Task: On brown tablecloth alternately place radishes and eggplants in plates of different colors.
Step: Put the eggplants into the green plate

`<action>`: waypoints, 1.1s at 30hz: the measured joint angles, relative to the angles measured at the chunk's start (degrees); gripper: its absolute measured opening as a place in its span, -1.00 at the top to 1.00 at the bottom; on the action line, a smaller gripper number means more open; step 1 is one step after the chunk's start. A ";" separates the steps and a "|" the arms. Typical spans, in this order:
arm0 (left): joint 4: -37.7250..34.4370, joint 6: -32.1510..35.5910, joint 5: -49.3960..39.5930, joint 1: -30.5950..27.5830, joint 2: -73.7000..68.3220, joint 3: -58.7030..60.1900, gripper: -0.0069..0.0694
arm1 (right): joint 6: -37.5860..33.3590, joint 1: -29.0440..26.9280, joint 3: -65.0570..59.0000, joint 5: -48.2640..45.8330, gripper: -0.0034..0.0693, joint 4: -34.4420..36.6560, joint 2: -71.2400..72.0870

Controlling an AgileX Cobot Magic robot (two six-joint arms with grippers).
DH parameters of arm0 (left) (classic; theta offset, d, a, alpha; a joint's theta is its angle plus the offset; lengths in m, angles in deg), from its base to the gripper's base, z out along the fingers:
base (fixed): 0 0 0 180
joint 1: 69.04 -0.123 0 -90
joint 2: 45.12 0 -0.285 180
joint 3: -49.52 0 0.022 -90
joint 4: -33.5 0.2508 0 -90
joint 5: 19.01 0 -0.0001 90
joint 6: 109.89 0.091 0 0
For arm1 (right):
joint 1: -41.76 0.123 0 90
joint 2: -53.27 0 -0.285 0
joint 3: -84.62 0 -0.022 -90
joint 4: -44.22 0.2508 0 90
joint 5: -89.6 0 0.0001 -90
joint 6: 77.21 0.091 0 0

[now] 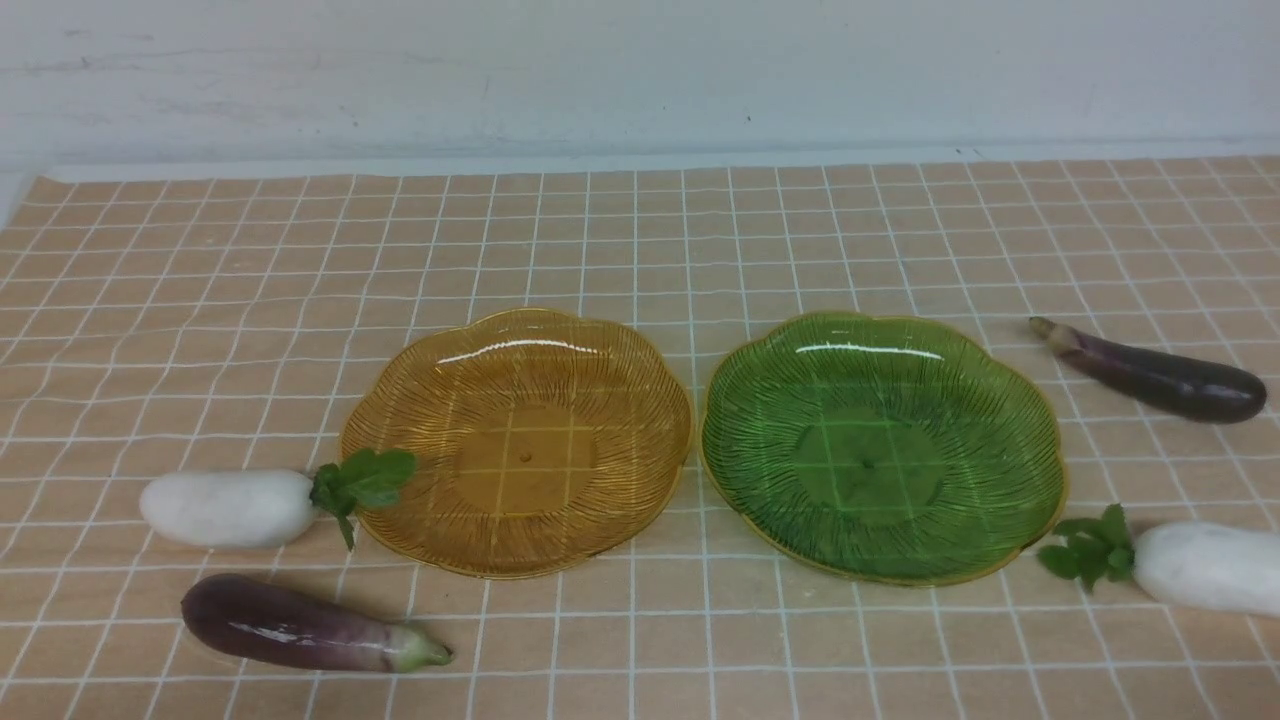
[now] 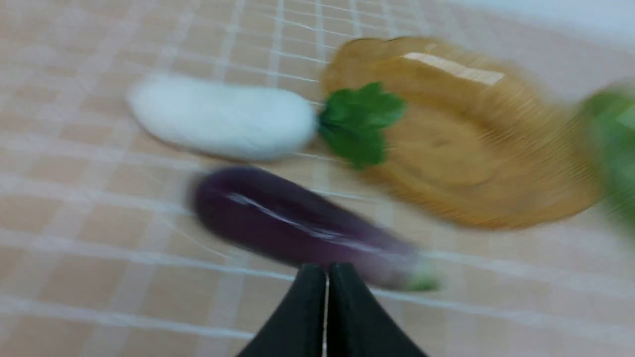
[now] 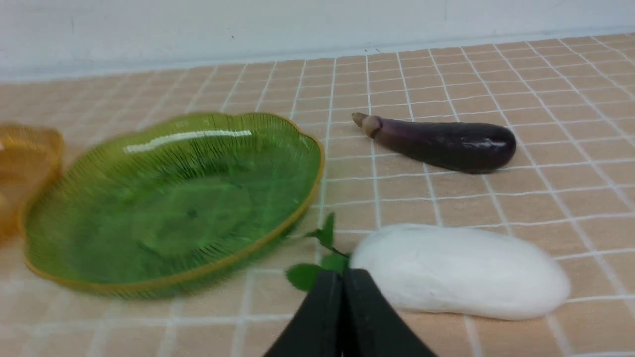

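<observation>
On the brown tablecloth [image 1: 640,250] an amber plate [image 1: 517,442] and a green plate [image 1: 882,445] lie side by side, both bare. Left of the amber plate lies a white radish [image 1: 228,508], its leaves over the rim, with a purple eggplant [image 1: 300,630] nearer the front. On the right lie a second eggplant [image 1: 1160,375] and a second radish [image 1: 1205,567]. Neither arm shows in the front view. My left gripper [image 2: 326,270] is shut and empty, in front of the blurred left eggplant [image 2: 297,225]. Shut and empty too, my right gripper [image 3: 342,275] hovers by the right radish [image 3: 459,270].
A pale wall [image 1: 640,70] rises behind the table's far edge. Bare cloth stretches behind the plates and along the front between the vegetables.
</observation>
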 joint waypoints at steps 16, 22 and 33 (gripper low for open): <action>-36.97 3.64 4.20 0.00 -4.33 -8.93 0.83 | -14.31 0.60 21.20 -0.44 0.95 13.51 -7.46; -26.00 15.47 -14.20 0.00 -31.70 -20.92 0.83 | -14.01 -0.34 36.04 -20.35 0.92 -3.98 -42.79; -18.74 23.62 -21.61 0.00 -57.55 -31.80 0.40 | -8.52 -4.06 75.70 -31.85 0.28 -28.97 -100.94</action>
